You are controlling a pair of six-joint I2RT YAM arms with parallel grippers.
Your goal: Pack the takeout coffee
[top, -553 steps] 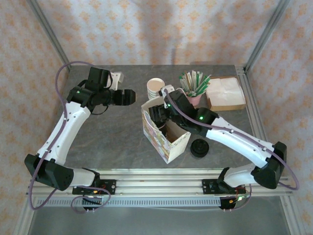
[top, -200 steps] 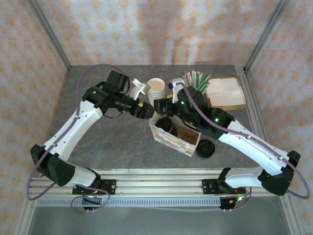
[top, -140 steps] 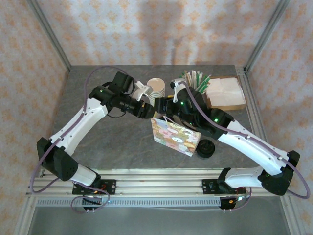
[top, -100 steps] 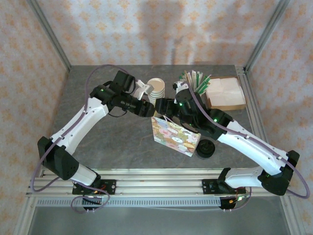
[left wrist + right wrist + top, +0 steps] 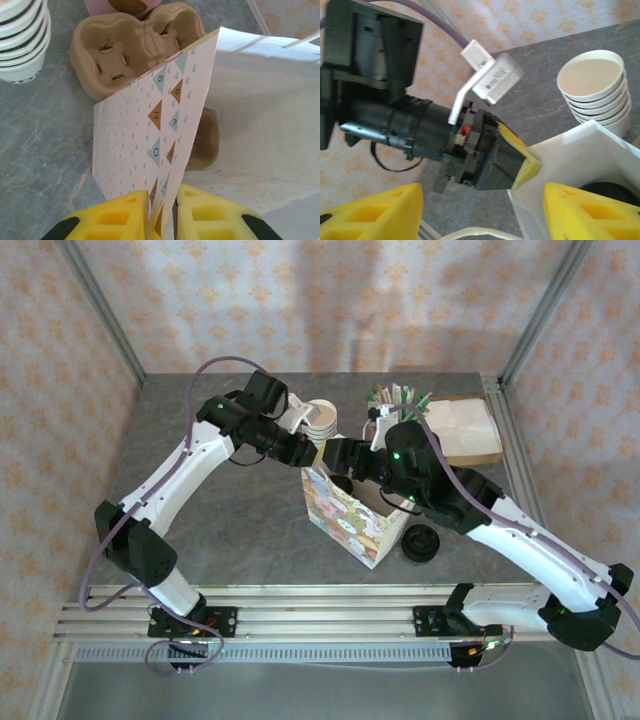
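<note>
A patterned paper bag (image 5: 345, 518) stands upright mid-table, mouth up. My left gripper (image 5: 308, 451) is closing on the bag's far rim, with the printed paper (image 5: 150, 135) between its yellow pads (image 5: 115, 217). My right gripper (image 5: 332, 456) hovers open over the same corner. Its pads (image 5: 590, 210) are wide apart, with the left gripper and the bag's white inside (image 5: 580, 155) between them. Low inside the bag a black round lid (image 5: 612, 190) shows, the takeout coffee's cap; the cup itself is hidden. A brown rounded shape (image 5: 204, 142) also lies inside the bag.
A stack of lidless beige cups (image 5: 322, 418) stands just behind the bag, beside a brown pulp cup carrier (image 5: 135, 45). A pink holder of sticks and sachets (image 5: 397, 402) and a brown napkin box (image 5: 468, 430) sit at the back right. A loose black lid lies right of the bag.
The bag's printed side hid its inside a moment ago and now stands upright. My left gripper is closing on its rim. Both arms shifted back and up over the bag.
</note>
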